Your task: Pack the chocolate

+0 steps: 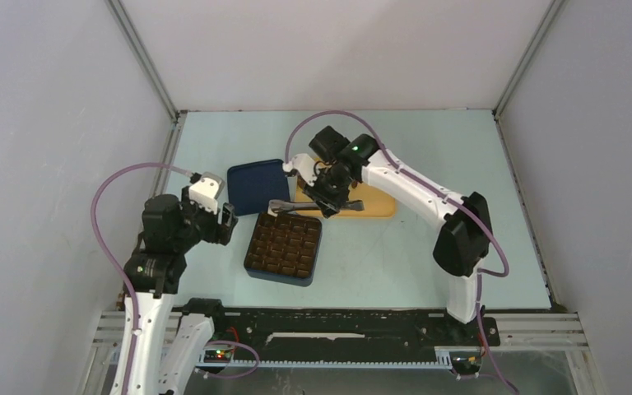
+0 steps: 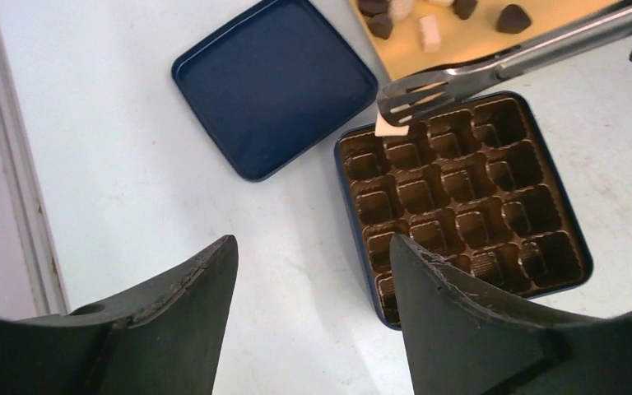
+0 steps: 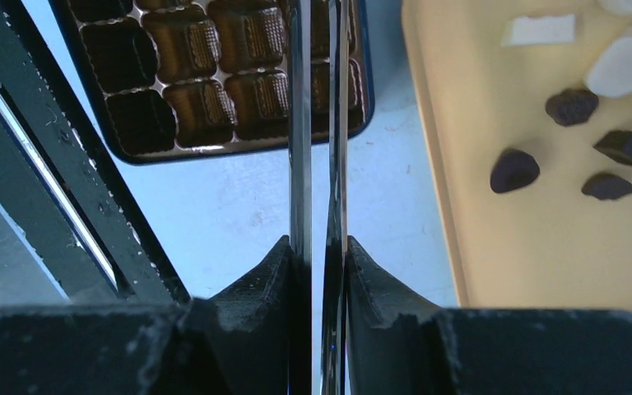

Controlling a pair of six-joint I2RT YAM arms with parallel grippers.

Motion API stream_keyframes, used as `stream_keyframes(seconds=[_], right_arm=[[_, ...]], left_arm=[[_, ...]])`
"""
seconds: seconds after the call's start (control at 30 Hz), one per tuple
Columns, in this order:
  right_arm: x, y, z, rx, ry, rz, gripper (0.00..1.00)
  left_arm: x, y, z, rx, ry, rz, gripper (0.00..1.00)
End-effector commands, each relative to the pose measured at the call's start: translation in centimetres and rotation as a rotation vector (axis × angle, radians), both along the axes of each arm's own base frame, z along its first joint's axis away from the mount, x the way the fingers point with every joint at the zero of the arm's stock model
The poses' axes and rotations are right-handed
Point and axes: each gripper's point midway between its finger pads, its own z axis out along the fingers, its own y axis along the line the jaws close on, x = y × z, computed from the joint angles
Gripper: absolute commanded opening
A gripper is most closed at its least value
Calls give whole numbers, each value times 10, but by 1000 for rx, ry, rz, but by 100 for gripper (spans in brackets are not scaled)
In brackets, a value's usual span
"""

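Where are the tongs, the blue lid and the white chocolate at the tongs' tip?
tongs (image 2: 502,59): left wrist view, middle of the metal arms.
blue lid (image 2: 273,86): left wrist view, its flat middle.
white chocolate (image 2: 392,128): left wrist view, the corner showing under the tongs' tip.

One box, one lid, one tray, one tongs pinching one white chocolate; tray pieces cropped, can't count.

At centre frame I see the box; its lid lies just upper-left, the tray bearing chocolate pieces upper-right, the tongs over the box's upper edge.
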Motion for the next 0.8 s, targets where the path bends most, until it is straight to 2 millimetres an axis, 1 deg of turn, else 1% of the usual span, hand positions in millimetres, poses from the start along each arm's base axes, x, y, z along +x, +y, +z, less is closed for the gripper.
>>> stream_keyframes(seconds=[0.0, 0.13, 0.3, 0.47, 0.67, 0.77], right_arm=[[5, 19, -1, -5, -19, 36, 22], [9, 31, -8, -19, -20, 38, 22], [11, 38, -11, -25, -18, 38, 25], [8, 39, -14, -34, -13, 43, 31], [8, 39, -12, -37, -21, 36, 39], [8, 38, -10, -35, -26, 33, 37]], left_arm=[[8, 19, -5, 12, -18, 118, 73], [7, 19, -5, 7, -20, 124, 73], [7, 19, -6, 3, -20, 126, 73], [7, 19, -7, 3, -18, 125, 73], [7, 18, -9, 1, -17, 119, 74], [7, 17, -8, -2, -17, 113, 73]])
